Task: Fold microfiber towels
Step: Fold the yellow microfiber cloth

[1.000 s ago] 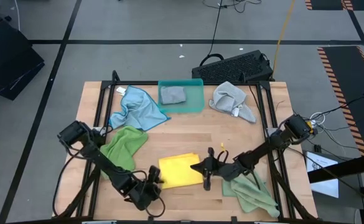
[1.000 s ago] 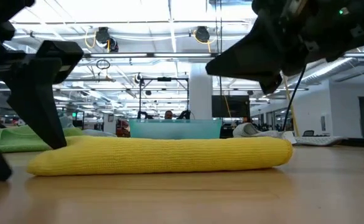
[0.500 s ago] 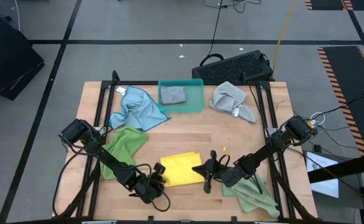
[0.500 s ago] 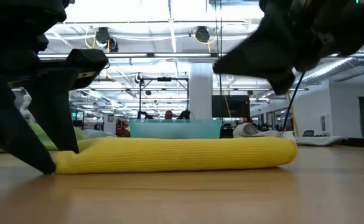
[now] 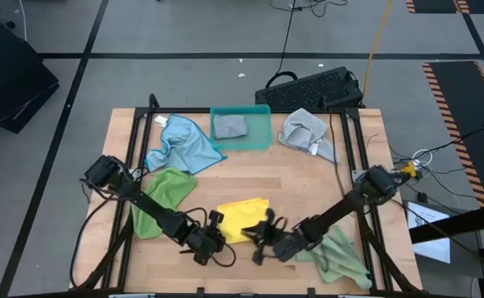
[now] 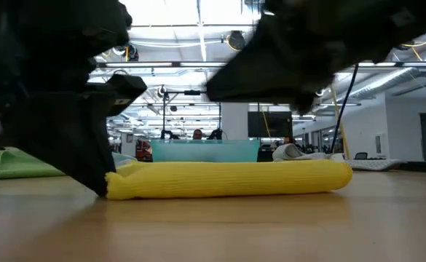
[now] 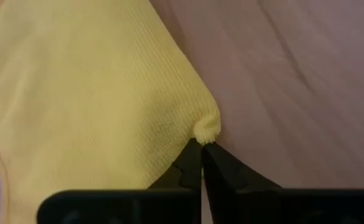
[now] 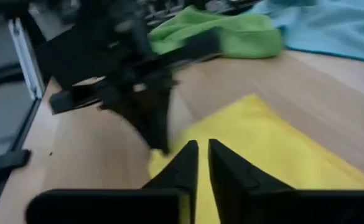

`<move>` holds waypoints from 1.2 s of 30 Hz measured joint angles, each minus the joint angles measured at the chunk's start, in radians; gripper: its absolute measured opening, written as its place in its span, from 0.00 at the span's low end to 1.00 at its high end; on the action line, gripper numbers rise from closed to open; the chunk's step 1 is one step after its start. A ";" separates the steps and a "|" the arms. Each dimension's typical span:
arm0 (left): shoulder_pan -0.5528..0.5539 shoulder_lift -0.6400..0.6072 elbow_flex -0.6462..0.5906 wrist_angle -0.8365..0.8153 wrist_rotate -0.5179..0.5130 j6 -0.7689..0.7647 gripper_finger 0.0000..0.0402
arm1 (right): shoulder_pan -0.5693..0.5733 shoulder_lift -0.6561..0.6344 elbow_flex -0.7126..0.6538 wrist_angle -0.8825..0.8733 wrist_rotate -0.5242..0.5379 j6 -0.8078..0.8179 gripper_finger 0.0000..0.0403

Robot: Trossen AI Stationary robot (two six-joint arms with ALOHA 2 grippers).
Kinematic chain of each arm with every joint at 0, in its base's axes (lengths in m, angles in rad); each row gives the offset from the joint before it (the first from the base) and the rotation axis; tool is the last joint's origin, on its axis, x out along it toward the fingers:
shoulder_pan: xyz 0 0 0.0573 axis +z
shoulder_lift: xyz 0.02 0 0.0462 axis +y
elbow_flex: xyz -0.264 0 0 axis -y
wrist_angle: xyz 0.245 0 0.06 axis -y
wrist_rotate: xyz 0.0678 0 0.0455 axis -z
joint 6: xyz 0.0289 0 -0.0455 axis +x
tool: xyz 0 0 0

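A folded yellow towel (image 5: 248, 217) lies flat on the table's near middle. My left gripper (image 5: 222, 236) is shut on its near left corner. My right gripper (image 5: 258, 239) hovers over the towel's near edge with a narrow gap between its fingers (image 8: 188, 158). Low view shows it above the yellow towel (image 6: 227, 180), touching nothing that I can see. A green towel (image 5: 164, 197) lies to the left and another green towel (image 5: 337, 253) at the near right. At the back are a light blue towel (image 5: 180, 145), a grey towel (image 5: 308, 132) and a grey towel (image 5: 230, 126) in the tray. My left gripper pinches the yellow towel's near left corner (image 7: 206, 130) between its two fingertips (image 7: 191, 163). The fingers slant down at it from the table's left. The corner is puckered into a small nub at the tips. The rest of the towel lies on the table.
A teal tray (image 5: 260, 141) stands at the far middle, and a black case with a handle lies beyond the table's far edge. Black frame rails (image 5: 130, 149) run along the table's left and right sides. Bare wood shows between the yellow towel and the tray.
My left gripper has gone toward the table's right along the near edge to the yellow towel's left end. It has shut on the corner there, and that end has shifted toward the right. My right gripper has moved toward the table's left, over the towel's near edge.
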 joint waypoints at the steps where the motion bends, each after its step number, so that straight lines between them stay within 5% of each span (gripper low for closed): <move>1: 0.004 -0.005 0.000 -0.002 0.002 0.000 0.02 | -0.003 0.028 0.047 -0.027 -0.023 -0.022 0.12; 7: 0.020 -0.041 0.002 -0.034 0.019 -0.001 0.01 | -0.007 0.142 0.250 -0.212 -0.086 -0.034 0.29; 14: 0.034 -0.096 0.004 -0.011 0.072 -0.033 0.01 | 0.013 0.156 0.258 -0.207 -0.070 -0.128 0.41; 23: 0.080 -0.129 0.003 -0.009 0.127 -0.122 0.03 | 0.013 0.180 0.259 -0.145 -0.020 -0.320 0.43; 36: 0.086 -0.130 0.003 0.012 0.153 -0.124 0.03 | 0.006 0.207 0.259 -0.095 0.059 -0.389 0.38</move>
